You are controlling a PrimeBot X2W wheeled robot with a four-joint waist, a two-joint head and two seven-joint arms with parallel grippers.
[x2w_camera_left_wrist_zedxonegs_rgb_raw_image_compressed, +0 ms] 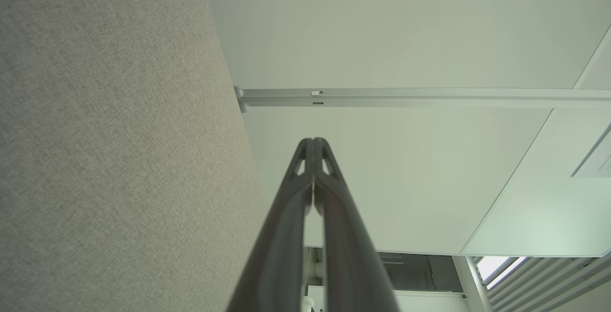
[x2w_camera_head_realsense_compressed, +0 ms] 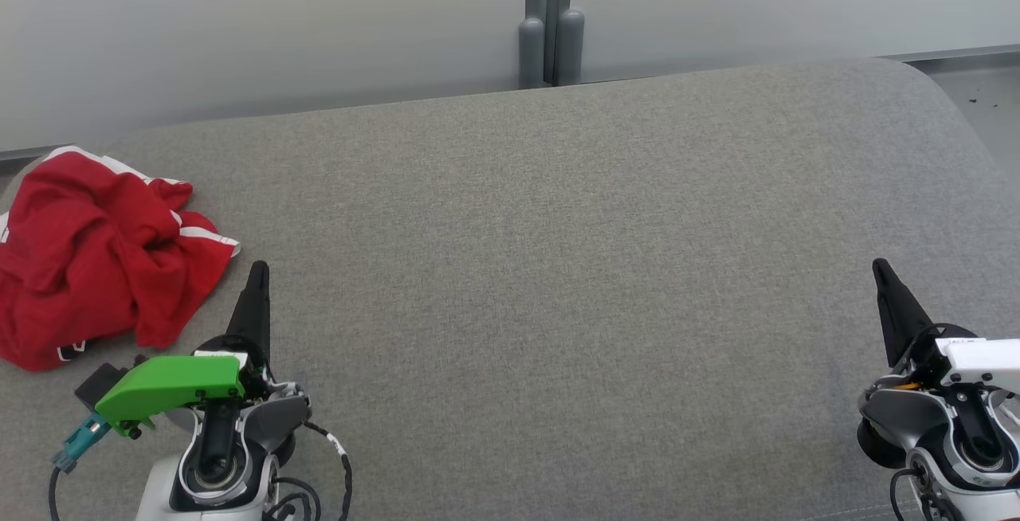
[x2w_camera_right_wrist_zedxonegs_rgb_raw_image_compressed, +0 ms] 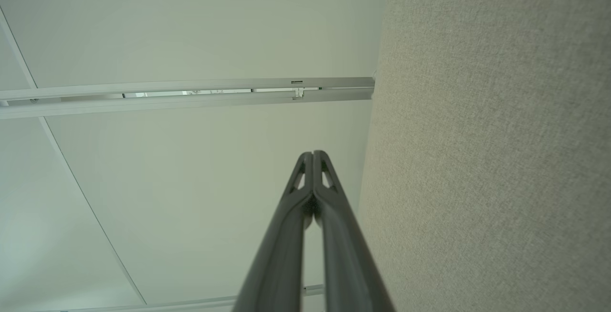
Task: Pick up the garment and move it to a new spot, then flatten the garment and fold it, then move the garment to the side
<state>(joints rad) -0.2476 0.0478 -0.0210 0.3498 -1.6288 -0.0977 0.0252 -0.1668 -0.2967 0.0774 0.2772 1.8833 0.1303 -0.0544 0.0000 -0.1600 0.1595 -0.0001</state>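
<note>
One red garment [x2w_camera_head_realsense_compressed: 103,254] with white trim lies crumpled in a heap at the far left edge of the grey fabric-covered desk [x2w_camera_head_realsense_compressed: 558,226]. There are two end effectors. The left end effector [x2w_camera_head_realsense_compressed: 257,268], just beside the heap's right hem, has its two dark fingers pressed together on nothing. The right end effector [x2w_camera_head_realsense_compressed: 880,266], well apart at the desk's right side, is likewise pressed together and empty. Behind the desk, two grey posts [x2w_camera_head_realsense_compressed: 550,43] stand against the pale wall

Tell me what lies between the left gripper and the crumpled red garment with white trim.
Nothing. The head view shows a narrow bare strip of grey fabric surface between the left gripper and the red garment.
</note>
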